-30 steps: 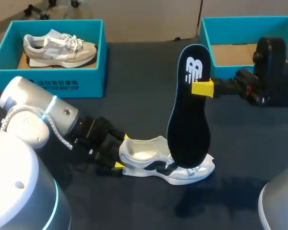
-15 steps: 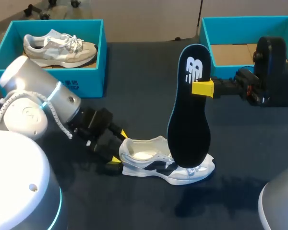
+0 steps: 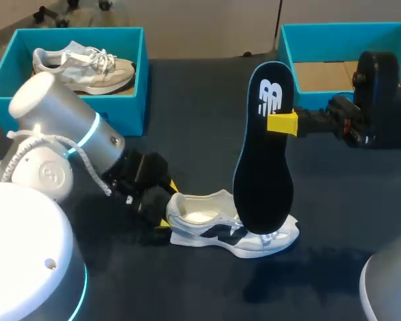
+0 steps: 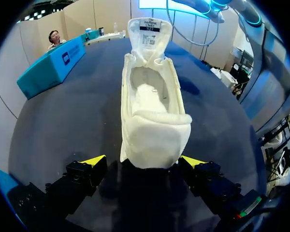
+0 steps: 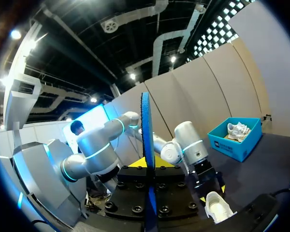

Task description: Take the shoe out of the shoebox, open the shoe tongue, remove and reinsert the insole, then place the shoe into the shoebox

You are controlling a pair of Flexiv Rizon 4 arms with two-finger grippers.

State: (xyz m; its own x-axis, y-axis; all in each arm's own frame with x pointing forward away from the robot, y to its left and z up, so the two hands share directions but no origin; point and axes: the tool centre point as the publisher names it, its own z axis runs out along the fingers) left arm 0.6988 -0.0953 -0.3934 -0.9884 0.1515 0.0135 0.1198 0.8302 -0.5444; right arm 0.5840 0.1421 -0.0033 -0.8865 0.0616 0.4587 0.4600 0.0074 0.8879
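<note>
A blue left shoebox [image 3: 120, 114] is holding a second sneaker [image 3: 80, 67]. The left jaws are standing spread on either side of the heel of the white shoe [image 3: 220, 224], which is lying on the dark worktop [image 3: 187, 120] with its tongue [image 4: 150, 31] raised. The right jaws are pinching the black insole [image 3: 262, 174] upright over the shoe's front, near the right shoebox [image 3: 285, 47].

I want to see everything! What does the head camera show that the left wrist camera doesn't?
Only the head view: the black insole held by the right gripper, and a second shoe in a blue shoebox. Both: the white shoe, its tongue raised, with the left gripper open around its heel.
</note>
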